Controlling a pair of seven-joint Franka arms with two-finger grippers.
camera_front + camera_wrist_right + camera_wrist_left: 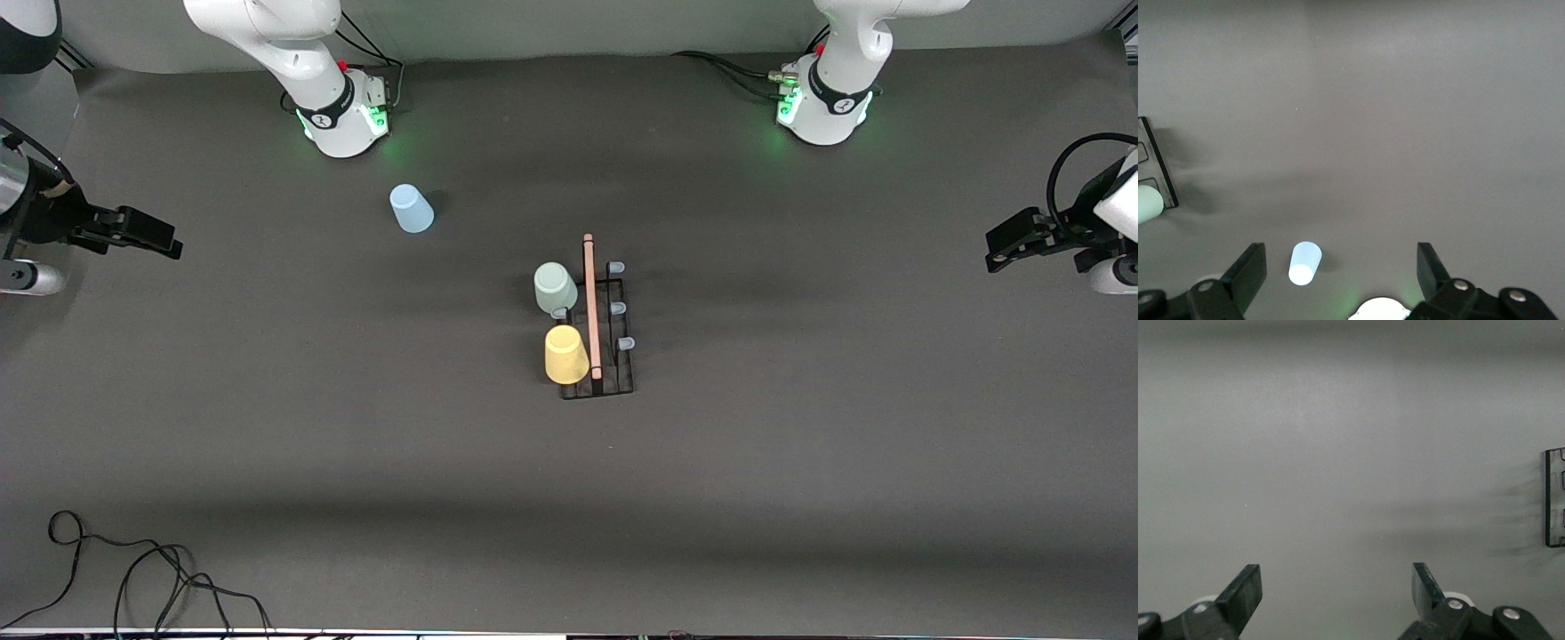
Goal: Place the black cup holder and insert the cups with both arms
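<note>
The black cup holder (613,356) stands mid-table with its wooden rod handle (591,307) on top. The mint green cup (555,287) and the yellow cup (565,354) sit upside down on prongs on the side toward the right arm's end. Three capped prongs (617,308) on the side toward the left arm's end are bare. The light blue cup (411,209) stands upside down on the table near the right arm's base; it shows in the right wrist view (1305,263). My right gripper (164,240) is open and empty at its end of the table. My left gripper (1000,253) is open and empty at its end.
The holder's edge shows in the left wrist view (1554,499) and the right wrist view (1158,170). A black cable (133,578) lies at the table's front edge toward the right arm's end. The green-lit arm bases (347,120) stand at the back.
</note>
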